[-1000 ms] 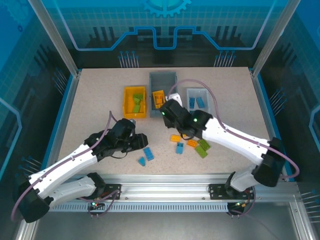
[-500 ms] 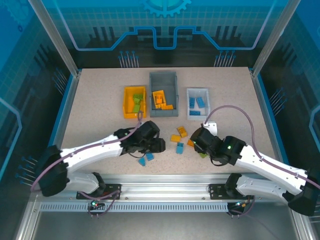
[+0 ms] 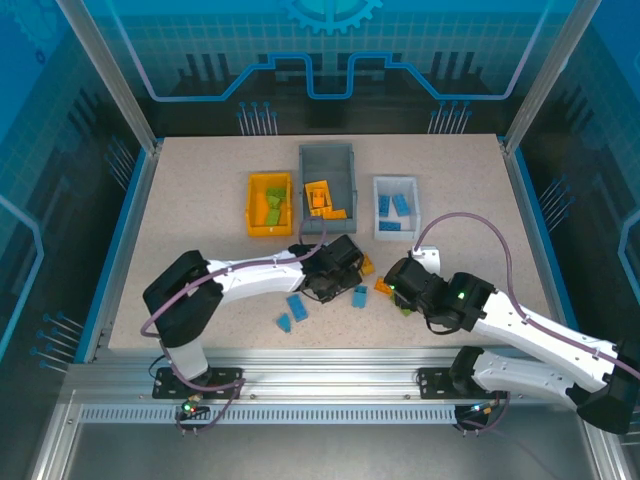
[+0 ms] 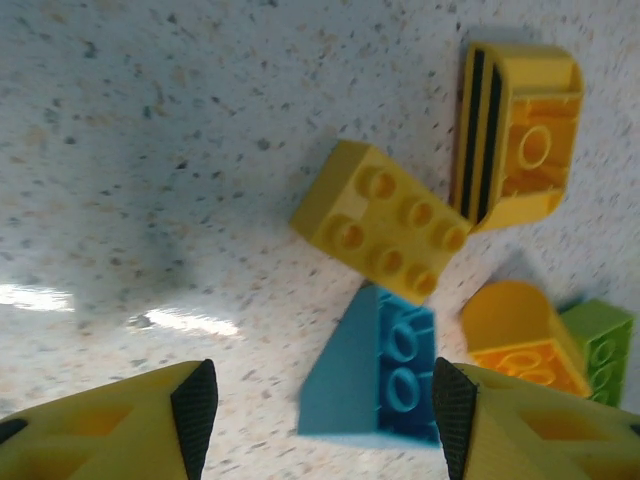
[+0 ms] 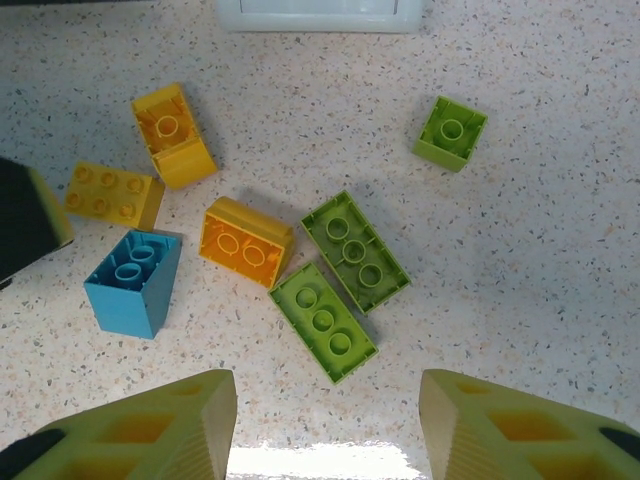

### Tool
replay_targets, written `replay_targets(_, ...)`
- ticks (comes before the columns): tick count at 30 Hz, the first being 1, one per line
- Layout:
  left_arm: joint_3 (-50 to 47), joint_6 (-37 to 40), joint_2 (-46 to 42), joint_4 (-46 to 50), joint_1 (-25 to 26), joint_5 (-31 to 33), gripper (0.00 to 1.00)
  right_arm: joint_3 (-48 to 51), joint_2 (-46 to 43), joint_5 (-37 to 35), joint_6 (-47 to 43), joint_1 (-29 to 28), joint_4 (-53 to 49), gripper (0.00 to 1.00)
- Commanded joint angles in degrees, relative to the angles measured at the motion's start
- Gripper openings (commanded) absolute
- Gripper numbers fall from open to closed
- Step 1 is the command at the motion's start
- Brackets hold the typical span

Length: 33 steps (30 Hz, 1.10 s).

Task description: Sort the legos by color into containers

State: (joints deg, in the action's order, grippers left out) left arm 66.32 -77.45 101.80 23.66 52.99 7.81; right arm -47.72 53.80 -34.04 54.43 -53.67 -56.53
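Note:
My left gripper (image 4: 325, 420) is open low over the table, and a blue sloped lego (image 4: 375, 375) lies between its fingers, nearer the right one. Beyond it lie a yellow six-stud brick (image 4: 385, 220) and an orange curved piece (image 4: 520, 135). In the top view this gripper (image 3: 345, 272) sits at the centre cluster. My right gripper (image 5: 328, 410) is open and empty above two lime green bricks (image 5: 323, 320) (image 5: 354, 250), with an orange brick (image 5: 245, 242) beside them. The yellow bin (image 3: 269, 204) holds green legos, the grey bin (image 3: 328, 185) orange ones, the white bin (image 3: 396, 207) blue ones.
Two more blue legos (image 3: 297, 306) (image 3: 284, 322) lie left of the cluster near the front edge. A small green brick (image 5: 450, 132) sits apart, close to the white bin's rim (image 5: 320, 15). The left gripper's finger (image 5: 25, 220) pokes in beside the yellow six-stud brick (image 5: 112, 194).
The left arm swung right, from the two blue legos to the centre cluster. The right arm pulled back from the grey bin to the cluster, then barely moved.

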Motion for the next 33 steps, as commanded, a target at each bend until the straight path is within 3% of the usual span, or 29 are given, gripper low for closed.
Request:
replay_targets(1, 4.90, -4.53, 0.73, -0.46, 0.27, 2.03, 0.63, -1.33, -0.49, -0.58, 0.02, 0.07, -0.60, 0.53)
replay_targets(4, 10.59, -0.75, 2.85, 5.10, 0.51, 3.03, 0.63, -1.14, -1.38, -1.30, 0.13, 0.13, -0.94, 0.53)
replay_targets(7, 11.77, 0.95, 3.20, 4.66, 1.72, 3.89, 0.62, -0.90, -3.89, -3.11, 1.14, 0.06, -1.83, 0.53)
replay_targets(17, 28.61, 10.20, 13.93, 8.68, 8.87, 3.34, 0.61, -3.81, -19.61, -14.49, 0.45, 0.26, -4.62, 0.54)
replay_targets(19, 32.51, 15.08, 17.18, 5.53, 8.88, 1.75, 0.60, -4.77, -22.08, -15.90, -1.18, 0.35, -4.14, 0.54)
replay_targets(26, 54.28, 34.38, 33.54, 13.70, 8.71, 4.17, 0.61, -5.44, -27.10, -16.68, -3.08, 0.34, -3.35, 0.56)
replay_targets(33, 59.53, 46.77, 39.00, 12.30, 8.44, 9.88, 0.67, -3.22, -31.82, -14.35, -7.03, 0.32, 1.93, 0.59)
